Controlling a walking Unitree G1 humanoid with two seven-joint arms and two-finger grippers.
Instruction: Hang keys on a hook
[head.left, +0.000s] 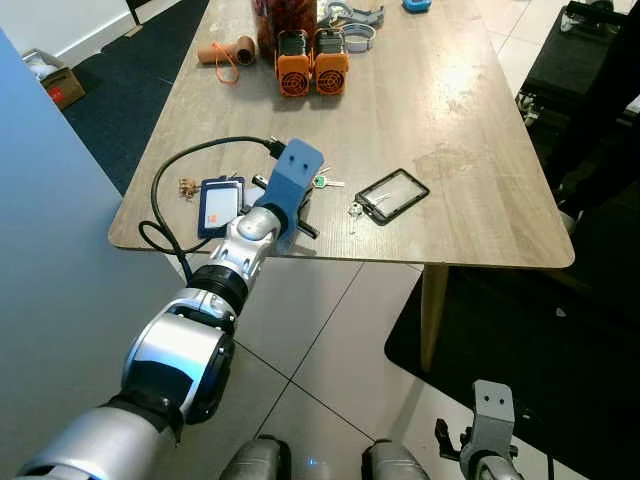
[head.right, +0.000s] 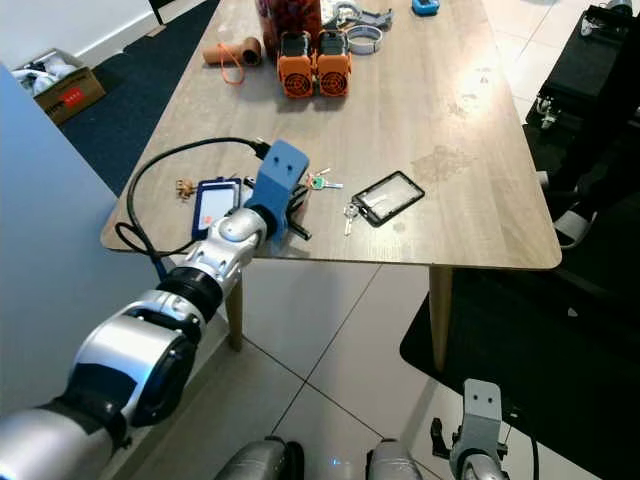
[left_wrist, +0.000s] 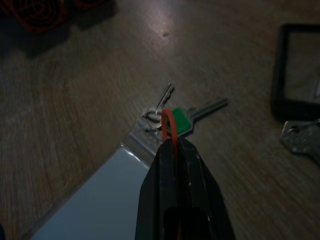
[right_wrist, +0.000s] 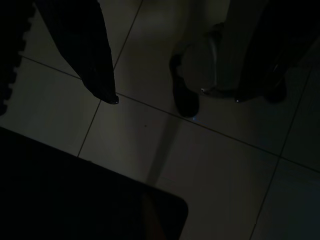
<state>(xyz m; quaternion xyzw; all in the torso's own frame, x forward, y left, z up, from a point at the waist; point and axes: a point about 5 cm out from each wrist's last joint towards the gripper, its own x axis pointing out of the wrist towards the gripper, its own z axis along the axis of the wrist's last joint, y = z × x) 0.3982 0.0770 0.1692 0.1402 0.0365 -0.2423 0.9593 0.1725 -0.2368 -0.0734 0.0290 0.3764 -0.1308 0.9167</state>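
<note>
A bunch of keys (left_wrist: 176, 121), one with a green head, lies on the wooden table (head.left: 470, 130) near its front edge. It joins a clear card holder (left_wrist: 95, 195). My left gripper (left_wrist: 172, 142) hovers low over the bunch, its fingers shut on a thin red loop (left_wrist: 167, 125) that rises from the key ring. From the head views the blue wrist block (head.left: 292, 180) covers the fingers, with the keys (head.left: 322, 181) just beyond it. My right gripper (right_wrist: 190, 97) hangs idle above the tiled floor, its fingers apart.
A black badge holder (head.left: 392, 195) with its own keys (head.left: 355, 210) lies to the right. A blue card holder (head.left: 220, 205) and small brass keys (head.left: 187, 187) lie to the left. Orange devices (head.left: 312, 62) and a cardboard tube (head.left: 226, 50) stand further back. A blue-grey panel (head.left: 50, 250) stands at my left.
</note>
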